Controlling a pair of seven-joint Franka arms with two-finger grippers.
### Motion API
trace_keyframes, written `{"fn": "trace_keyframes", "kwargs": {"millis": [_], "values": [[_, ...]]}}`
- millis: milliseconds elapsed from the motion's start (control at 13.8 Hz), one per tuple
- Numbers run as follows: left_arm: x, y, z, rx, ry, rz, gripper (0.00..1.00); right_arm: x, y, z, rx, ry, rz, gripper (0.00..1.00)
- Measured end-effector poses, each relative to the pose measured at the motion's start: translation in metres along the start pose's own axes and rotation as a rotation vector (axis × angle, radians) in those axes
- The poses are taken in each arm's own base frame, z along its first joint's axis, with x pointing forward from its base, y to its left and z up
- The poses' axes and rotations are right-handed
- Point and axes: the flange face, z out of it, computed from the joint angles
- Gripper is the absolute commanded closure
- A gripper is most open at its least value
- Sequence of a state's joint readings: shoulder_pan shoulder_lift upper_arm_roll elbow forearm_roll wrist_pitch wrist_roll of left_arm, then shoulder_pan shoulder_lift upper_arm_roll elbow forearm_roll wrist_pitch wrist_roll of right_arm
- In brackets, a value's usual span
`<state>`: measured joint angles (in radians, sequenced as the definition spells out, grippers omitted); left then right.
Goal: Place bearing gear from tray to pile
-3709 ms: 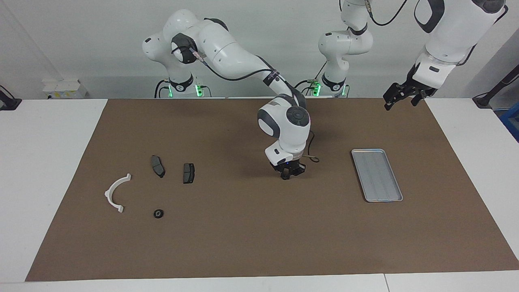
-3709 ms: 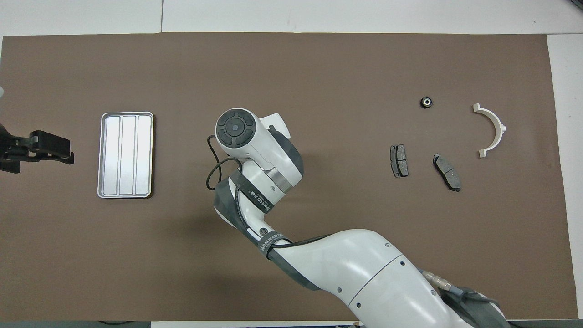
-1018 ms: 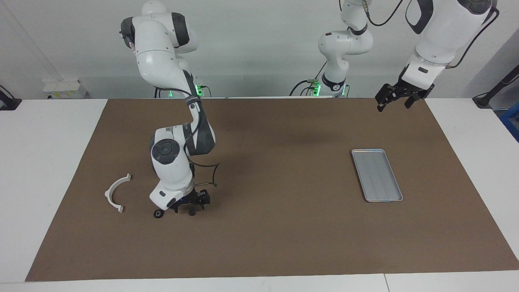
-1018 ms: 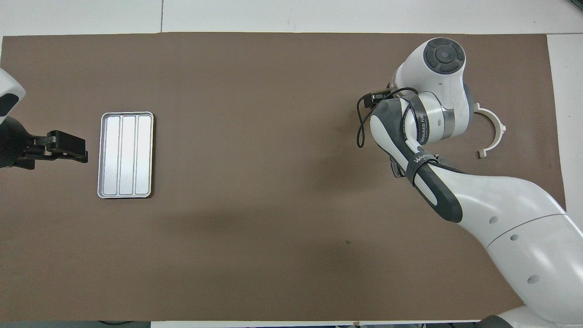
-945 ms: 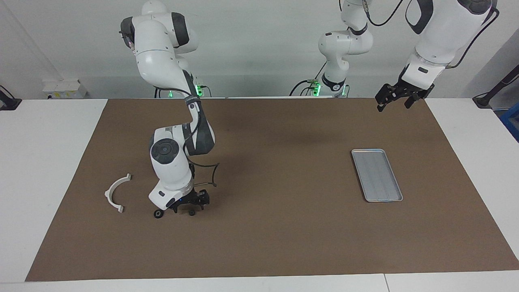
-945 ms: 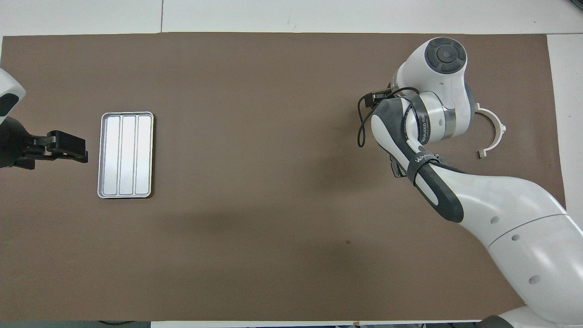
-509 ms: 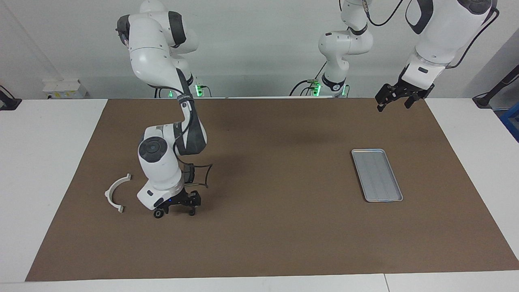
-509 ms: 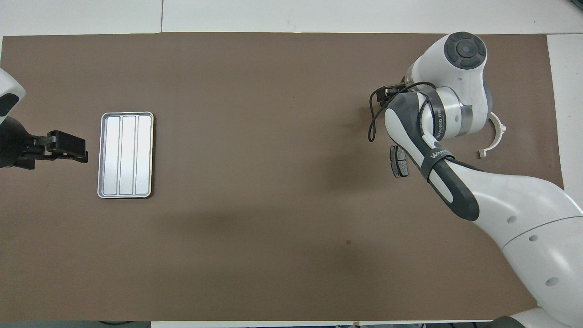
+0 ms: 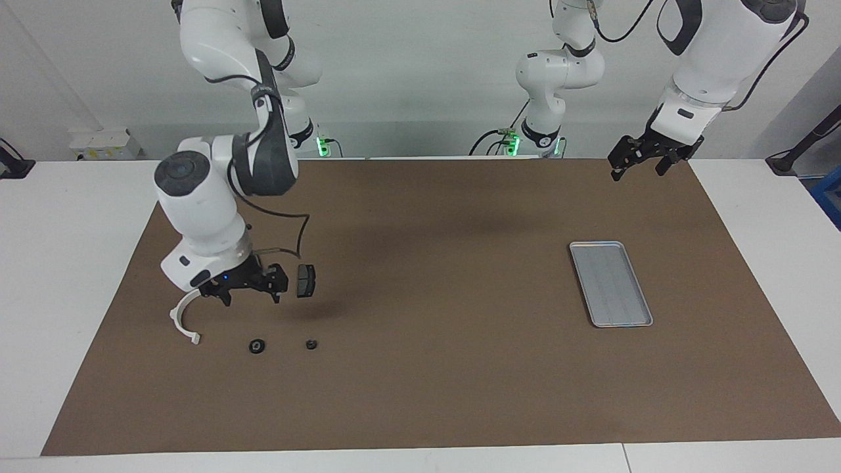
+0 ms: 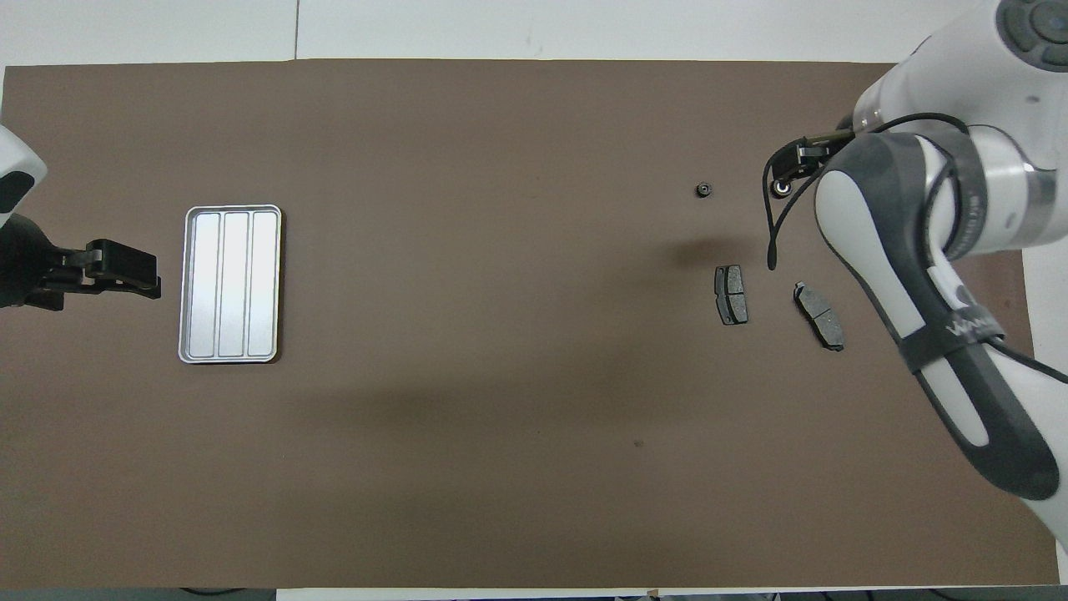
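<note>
The small black bearing gear [image 9: 311,343] lies loose on the brown mat, also seen in the overhead view [image 10: 703,190]. It is beside the pile: a white half-ring bracket [image 9: 184,318] and two dark brake pads [image 10: 731,294] [image 10: 819,315]. My right gripper [image 9: 253,295] is open and empty, raised over the pile between the bracket and one pad [image 9: 305,280]. The silver tray [image 9: 611,282] [image 10: 229,284] holds nothing. My left gripper [image 9: 638,167] [image 10: 125,280] waits open in the air beside the tray.
A second, larger black round part [image 9: 257,345] lies on the mat between the gear and the bracket. In the overhead view the right arm [image 10: 934,250] covers the bracket. The brown mat [image 9: 427,368] covers most of the white table.
The right gripper, earlier low on the mat around the gear, has let it go. It has risen and moved back over the pile. The gear stays on the mat; the left arm is still.
</note>
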<state>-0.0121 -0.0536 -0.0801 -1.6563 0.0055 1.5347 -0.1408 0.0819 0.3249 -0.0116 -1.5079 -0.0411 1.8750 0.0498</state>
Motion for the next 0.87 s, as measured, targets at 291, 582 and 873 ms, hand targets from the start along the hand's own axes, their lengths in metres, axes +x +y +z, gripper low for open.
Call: {"fn": "trace_keyframes", "kwargs": {"millis": [291,582,873], "values": [[0.000,0.000,0.000,0.000,0.000,0.000,0.00,-0.057,0.022,-0.089,0.008,-0.047,-0.019,0.00],[0.000,0.000,0.000,0.000,0.000,0.000,0.00,-0.103,0.041,-0.137,0.043,-0.102,-0.005,0.00],[0.000,0.000,0.000,0.000,0.000,0.000,0.00,-0.122,0.041,-0.150,0.044,-0.146,-0.008,0.00]]}}
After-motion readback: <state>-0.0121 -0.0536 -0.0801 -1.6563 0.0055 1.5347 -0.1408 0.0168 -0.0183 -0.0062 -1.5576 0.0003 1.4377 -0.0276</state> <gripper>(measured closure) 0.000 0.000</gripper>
